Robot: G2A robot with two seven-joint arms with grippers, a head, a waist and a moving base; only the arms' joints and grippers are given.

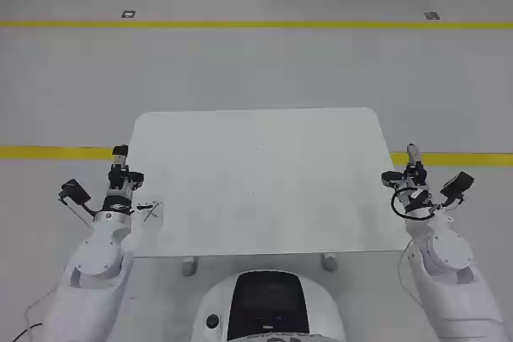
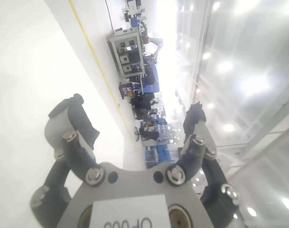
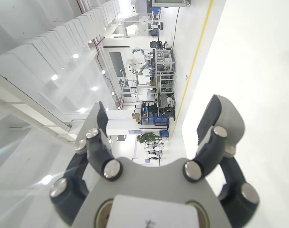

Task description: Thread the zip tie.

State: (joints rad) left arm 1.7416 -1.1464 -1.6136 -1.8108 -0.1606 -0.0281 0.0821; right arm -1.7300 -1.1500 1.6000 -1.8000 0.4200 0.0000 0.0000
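The white, round-cornered worktop [image 1: 256, 179] gives flat passage across its middle and far half from either side edge. The left claw [image 1: 120, 155] hangs at the left edge and the right claw [image 1: 415, 154] at the right edge, well apart. A thin black zip tie [image 1: 147, 209] lies in the way at the near left corner, just beside the left arm's wrist.

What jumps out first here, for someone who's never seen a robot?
A big white table sits in the middle. At its side edges, the left gripper and right gripper have their fingers open and empty. A small thin dark thing, probably the zip tie, lies on the table near the left one.
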